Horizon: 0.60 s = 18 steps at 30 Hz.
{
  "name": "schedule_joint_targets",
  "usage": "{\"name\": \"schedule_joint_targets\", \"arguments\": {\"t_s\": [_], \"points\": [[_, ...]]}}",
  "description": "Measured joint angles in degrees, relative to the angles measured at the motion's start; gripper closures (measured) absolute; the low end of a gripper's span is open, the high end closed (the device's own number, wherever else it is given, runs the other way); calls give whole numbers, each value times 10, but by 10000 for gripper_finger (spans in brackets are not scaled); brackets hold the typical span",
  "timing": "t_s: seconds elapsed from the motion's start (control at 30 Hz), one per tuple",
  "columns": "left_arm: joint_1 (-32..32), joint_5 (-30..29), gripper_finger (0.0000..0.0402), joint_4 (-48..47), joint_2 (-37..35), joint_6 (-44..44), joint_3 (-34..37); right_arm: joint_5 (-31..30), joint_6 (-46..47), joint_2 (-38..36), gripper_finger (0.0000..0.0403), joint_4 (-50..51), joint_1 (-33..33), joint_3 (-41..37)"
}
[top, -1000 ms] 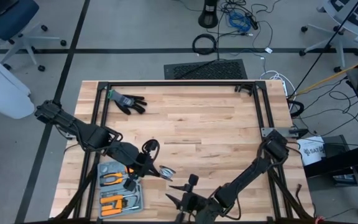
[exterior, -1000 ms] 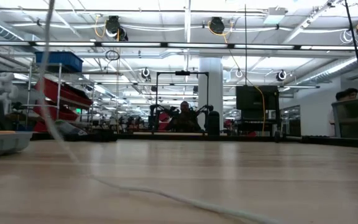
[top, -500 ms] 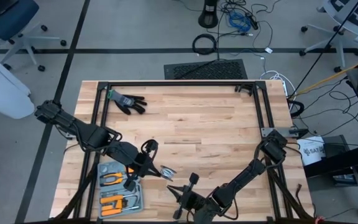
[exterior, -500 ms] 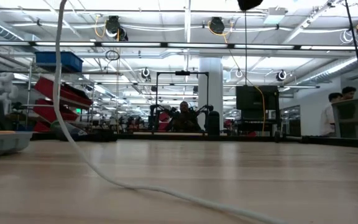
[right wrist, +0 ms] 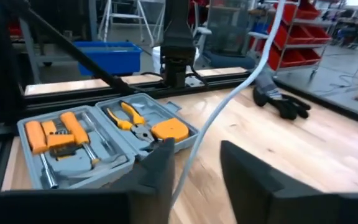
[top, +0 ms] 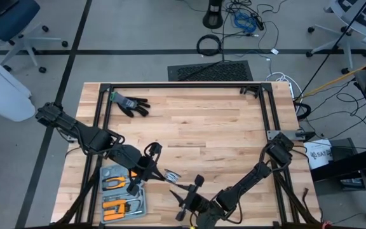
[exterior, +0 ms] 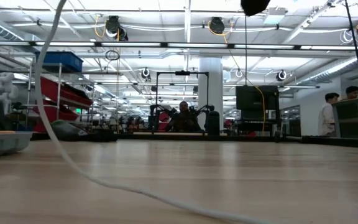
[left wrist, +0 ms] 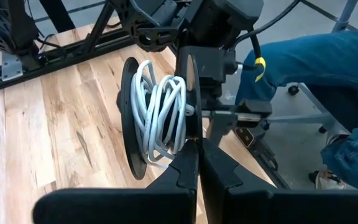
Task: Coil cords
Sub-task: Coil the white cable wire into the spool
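Note:
A black spool (left wrist: 160,118) wound with white cord (left wrist: 164,109) hangs over the table's near middle, with my left gripper (left wrist: 197,158) shut on it; the high view shows the spool (top: 170,175) just past that gripper (top: 159,173). A loose stretch of the cord (exterior: 61,143) drops from above to the tabletop and trails along it. My right gripper (right wrist: 194,180) stands open just near of the spool (top: 189,192), and the cord (right wrist: 219,118) runs up between its fingers. My left gripper pinches the rim of one of the spool's flanges (left wrist: 191,134) between its two fingers, at the edge nearest the gripper. The fingers slant down from the table's left. The spool stands on edge, lifted clear of the table. My right gripper has the cord between its open fingers; I cannot tell whether it touches.
An open grey tool case (top: 122,194) with orange tools lies at the near left, close to both grippers. A black glove (top: 130,104) lies at the far left. A black frame (top: 183,84) borders the table. A person's legs (left wrist: 316,62) are beside the near edge.
The cord's hanging stretch has swung sideways in the low view, and the part lying on the table has shifted with it. A dark part of an arm has come into the top of that view.

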<state>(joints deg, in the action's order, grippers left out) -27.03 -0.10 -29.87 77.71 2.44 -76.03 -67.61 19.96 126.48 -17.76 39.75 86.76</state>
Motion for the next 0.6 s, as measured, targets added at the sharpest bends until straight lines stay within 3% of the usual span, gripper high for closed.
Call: {"name": "schedule_joint_targets", "arguments": {"t_s": [0.2, 0.6], "points": [[0, 0, 395, 0, 0, 19, 0, -43, -31, 0, 391, -3, 20, 0], [-5, -21, 395, 34, 1, 52, 0, -46, -140, -28, 402, -39, 57, 0]]}}
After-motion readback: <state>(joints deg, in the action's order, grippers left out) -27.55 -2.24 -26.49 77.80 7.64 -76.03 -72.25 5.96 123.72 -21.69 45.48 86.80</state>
